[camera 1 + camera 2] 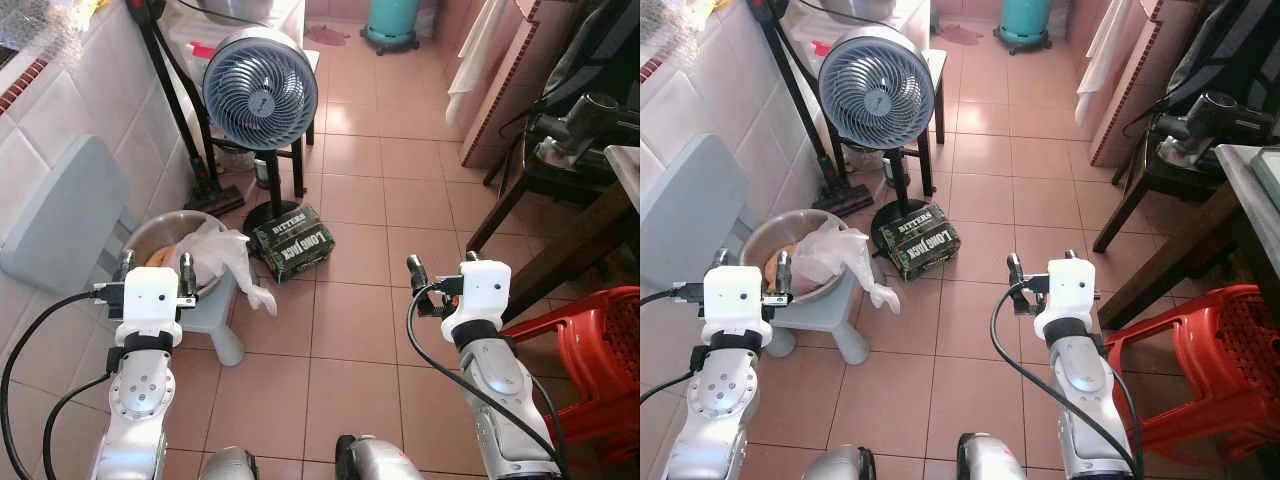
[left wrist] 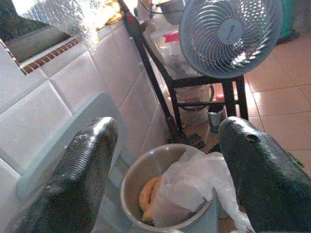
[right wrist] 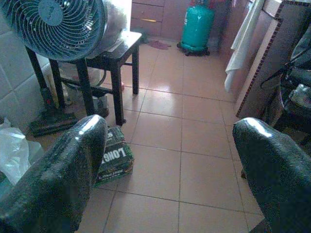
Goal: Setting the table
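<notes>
Left eye view: a tiled floor is being looked down on, both arms being held forward at waist height, nothing being carried.
Left gripper (image 1: 156,264): fingers are being held apart, empty, aimed over the bowl, likely being lined up for a reach.
Right gripper (image 1: 438,268): fingers are being held wide apart in the right wrist view, empty, over bare floor (image 1: 350,320), well apart from the bowl.
Bowl (image 1: 160,236): a metal bowl is being kept on a low grey stool (image 1: 215,315) by the tiled wall (image 1: 60,130); probably the tableware being fetched.
Bowl contents: a white plastic bag (image 2: 192,187) is being draped over the rim, yellowish food (image 2: 148,194) is lying inside beside it; exact food cannot be told.
Table (image 1: 1250,190): only a corner is being shown at the right edge, with a red chair (image 1: 600,350) tucked near it; bowl is well apart from it.
Obstacles: a fan (image 1: 260,88) and a green pack (image 1: 292,242) are standing just beyond the bowl, so a reach is being constrained from that side.
Task stage: judged early, nothing being gripped yet.
</notes>
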